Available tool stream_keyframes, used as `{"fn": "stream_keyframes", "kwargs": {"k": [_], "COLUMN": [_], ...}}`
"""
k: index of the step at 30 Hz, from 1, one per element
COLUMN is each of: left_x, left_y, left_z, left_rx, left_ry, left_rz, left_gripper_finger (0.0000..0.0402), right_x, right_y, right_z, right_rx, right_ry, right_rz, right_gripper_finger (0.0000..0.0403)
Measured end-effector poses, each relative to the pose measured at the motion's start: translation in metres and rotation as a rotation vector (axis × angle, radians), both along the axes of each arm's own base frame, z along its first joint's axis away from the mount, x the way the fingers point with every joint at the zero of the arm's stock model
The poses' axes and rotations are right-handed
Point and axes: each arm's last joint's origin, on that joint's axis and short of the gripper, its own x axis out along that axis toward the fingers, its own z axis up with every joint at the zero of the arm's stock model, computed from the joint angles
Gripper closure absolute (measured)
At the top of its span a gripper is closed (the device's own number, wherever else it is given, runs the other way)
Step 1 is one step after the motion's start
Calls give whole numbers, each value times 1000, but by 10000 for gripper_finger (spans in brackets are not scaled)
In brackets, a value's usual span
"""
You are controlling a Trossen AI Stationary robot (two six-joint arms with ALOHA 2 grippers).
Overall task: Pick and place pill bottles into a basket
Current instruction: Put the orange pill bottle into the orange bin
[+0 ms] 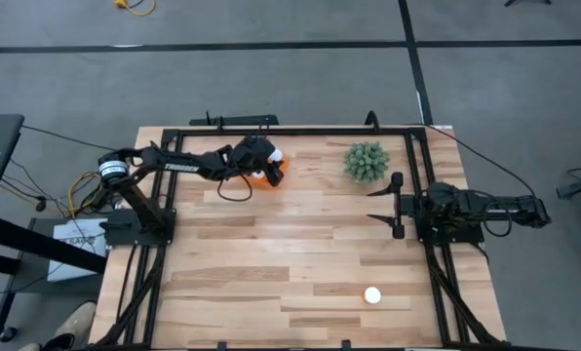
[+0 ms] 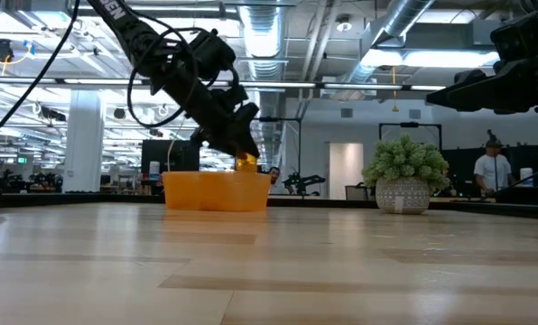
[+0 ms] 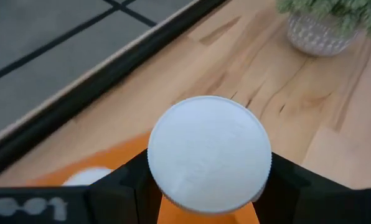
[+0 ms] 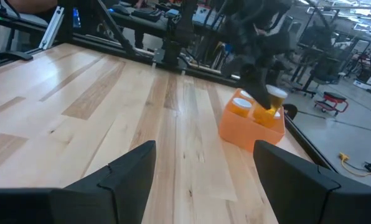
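Note:
My left gripper [image 1: 262, 164] is over the orange basket [image 1: 276, 174] at the table's far middle, shut on an orange pill bottle with a white cap [image 3: 209, 152]. The low view shows the bottle [image 2: 245, 162] just above the basket [image 2: 217, 191]. More white caps [image 4: 240, 102] sit inside the basket. Another pill bottle [image 1: 372, 294] stands on its base near the table's near right. My right gripper [image 1: 381, 205] is open and empty at the table's right side, pointing toward the left. My left gripper pinches the bottle between its two fingers [image 3: 120, 186], one on each side just below the cap, on the orange body [image 3: 207, 214]. The fingers slant down from above. The bottle is upright, cap up, lifted clear of the table over the basket.
A round green spiky plant in a pale pot [image 1: 367, 162] stands right of the basket. A black frame rail [image 1: 290, 131] runs along the table's far edge. Bare wood lies between the basket and the near edge.

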Motion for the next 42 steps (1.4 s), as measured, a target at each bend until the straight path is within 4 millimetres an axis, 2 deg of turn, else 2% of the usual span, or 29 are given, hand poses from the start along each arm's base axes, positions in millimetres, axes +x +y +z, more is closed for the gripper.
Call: {"fn": "stream_keyframes", "kwargs": {"k": [10,19,28,42], "left_x": [-1,4,7,6], "left_y": [0,7,9,9], "left_z": [-1,-23,-27,-27], "left_rx": [24,20,17,16], "left_ry": [-85,-35,-16,-7], "left_rz": [10,42,43,40], "left_gripper_finger": [221,221,220,163], "right_x": [0,0,0,0], "right_y": [0,0,0,0], "right_z": [0,0,0,0], "right_rx": [0,0,0,0], "right_ry": [0,-1,-2,-3], "right_rz": [0,-2,-1,-2], "right_gripper_finger": [138,138,138,138]}}
